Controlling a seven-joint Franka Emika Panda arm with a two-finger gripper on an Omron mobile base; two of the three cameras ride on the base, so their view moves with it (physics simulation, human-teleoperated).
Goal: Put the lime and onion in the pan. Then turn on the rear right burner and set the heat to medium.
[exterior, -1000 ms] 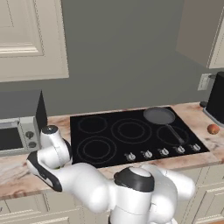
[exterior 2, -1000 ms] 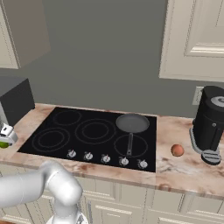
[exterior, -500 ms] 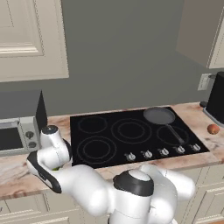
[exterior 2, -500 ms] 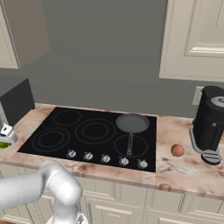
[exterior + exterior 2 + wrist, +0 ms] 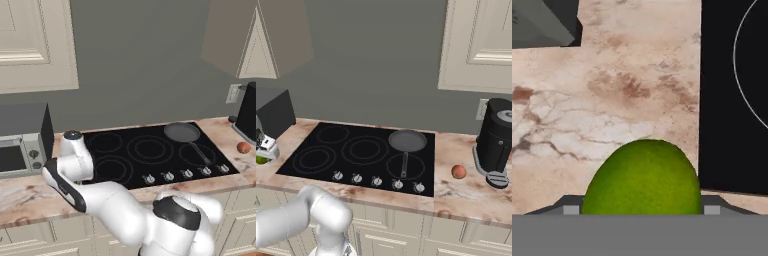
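Note:
The lime (image 5: 643, 177) is a smooth yellow-green ball low in the hand view, lifted above the marbled counter just left of the black cooktop. My gripper (image 5: 642, 210) is shut on it, a fingertip against each side. From the right base view, the gripper (image 5: 263, 150) points down at the far left edge with the lime (image 5: 261, 160) under it. The grey pan (image 5: 407, 140) sits on the rear right burner, handle toward the front. The orange-brown onion (image 5: 458, 171) lies on the counter right of the cooktop, far from the gripper.
A row of knobs (image 5: 376, 181) runs along the cooktop's front edge. A dark coffee machine (image 5: 498, 142) stands at the far right, beyond the onion. A microwave (image 5: 17, 155) sits at the back left, close to my arm.
The jaws have closed in on the lime. The arm has moved up; the pan and the onion stay where they were.

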